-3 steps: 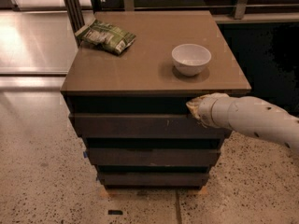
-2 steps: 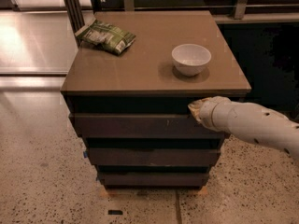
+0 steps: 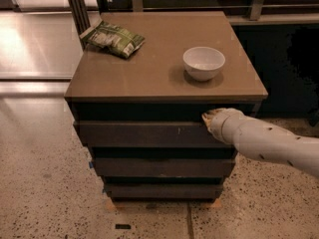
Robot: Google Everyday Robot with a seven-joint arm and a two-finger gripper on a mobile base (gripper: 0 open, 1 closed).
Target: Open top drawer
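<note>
Camera view: gripper sits at the upper right edge of the top drawer; wide or narrow, can't tell.

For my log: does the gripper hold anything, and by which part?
Cannot be told. The gripper is at the top drawer's upper edge, near its right end; a hold on that edge is not visible.

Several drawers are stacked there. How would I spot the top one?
Find the brown-topped cabinet carrying a white bowl and a green snack bag. Just under its top, the top drawer is the first flat dark front, with the robot's pincer at its upper right edge. It is wider than the two lower drawer fronts and alone bears small pale scratches right of centre.
</note>
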